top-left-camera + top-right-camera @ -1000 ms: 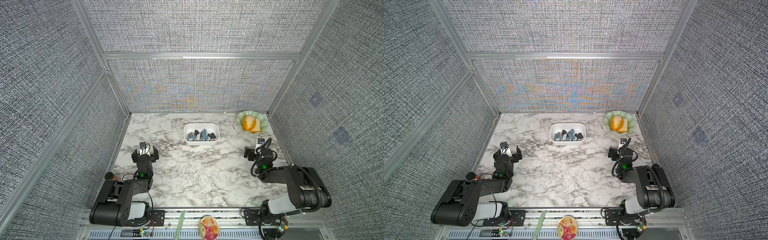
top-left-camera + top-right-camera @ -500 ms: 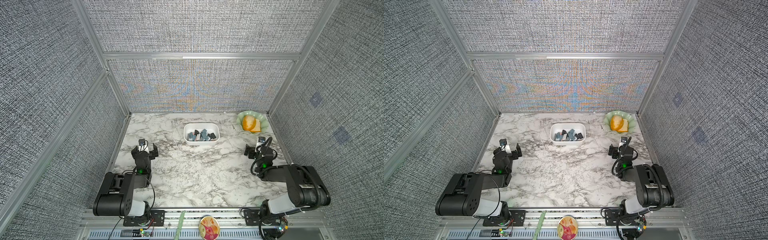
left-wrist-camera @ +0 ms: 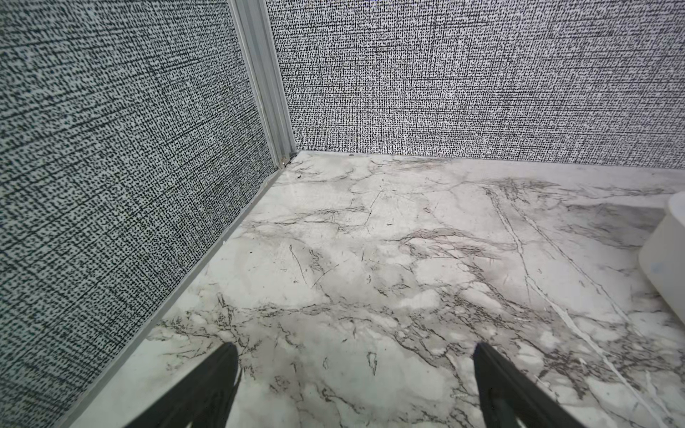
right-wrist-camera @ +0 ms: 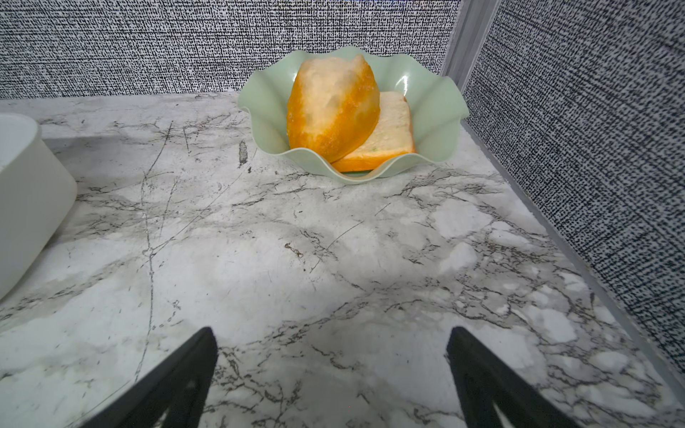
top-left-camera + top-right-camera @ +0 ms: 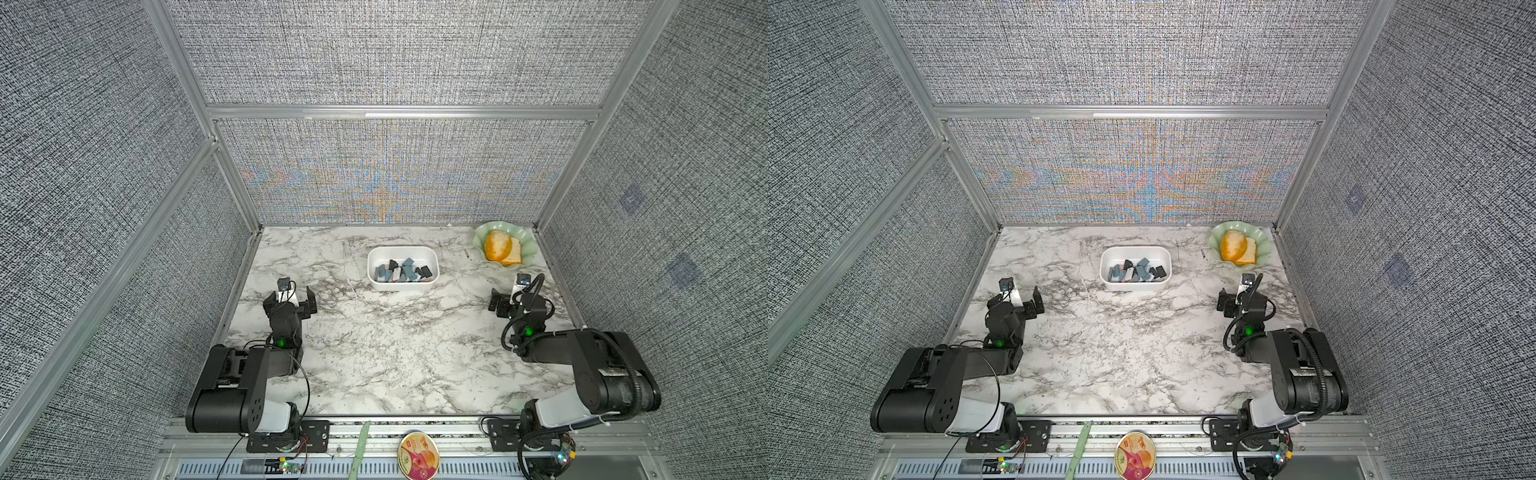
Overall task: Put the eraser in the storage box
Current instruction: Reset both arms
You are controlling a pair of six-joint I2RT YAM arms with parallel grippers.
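Here, the storage box [image 5: 401, 286] is seen in both top views standing on the marble tabletop [image 5: 395, 353] toward the back wall, roughly midway between the side walls. The erasers [image 5: 401, 272] are found inside it: a loose heap of dark grey, blue and pale blocks is spread over the floor of the box, some laid flat and some tilted against each other; which of them is meant by the task cannot be told. The left gripper [image 5: 290, 294] is held low over the tabletop near the left wall, well apart from the box. Its jaws are spread wide and nothing is held between them: in the left wrist view only bare marble is seen between the two black fingers [image 3: 207, 385], and a corner of the white box is caught at the picture's edge. The right gripper [image 5: 515, 297] is held likewise near the right wall, released and empty, with bare marble shown between its fingers [image 4: 181, 381] in the right wrist view. Ahead of it a green scalloped dish [image 4: 259, 96] is set in the back right corner, and in it a bread roll [image 4: 333, 107] is leaned on a bread slice [image 4: 393, 129]. A round tin [image 5: 418, 455] is laid on the front rail, off the marble
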